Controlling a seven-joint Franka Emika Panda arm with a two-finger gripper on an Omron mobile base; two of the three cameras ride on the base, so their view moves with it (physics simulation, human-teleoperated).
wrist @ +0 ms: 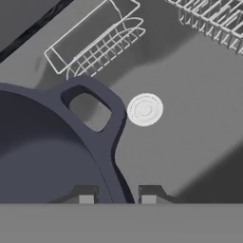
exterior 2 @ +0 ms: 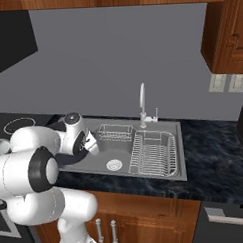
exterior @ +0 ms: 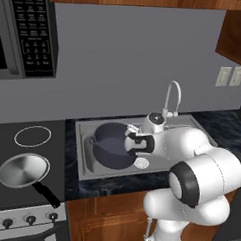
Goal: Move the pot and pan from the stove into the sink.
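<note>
1. Clearly, we judge the pot (exterior: 111, 144) to be stiff and fairly heavy for its size: deep, dark blue-grey, hard-walled, with nothing to crush. Its smooth rim would likely slip under a narrow grip, so we would take it by a loop handle or pinch the wall just beside one.
2. We see the pot sitting inside the sink (exterior: 85, 163), in the left part of the basin, left of the round drain (wrist: 144, 109).
3. In the hand view, the pincer (wrist: 117, 198) stands right at the pot's rim, one fingertip on each side of the wall, with the loop handle (wrist: 90, 107) just beyond.
4. We cannot tell whether the jaws clamp the rim or stand a little apart from it; the tips sit close, with the wall between them.
5. We find the pan (exterior: 24, 170) on the stove (exterior: 3, 196), near left, well apart from the pincer. It looks light, rigid and shiny, so its straight black handle (exterior: 46, 192) is the sensible hold.
</note>
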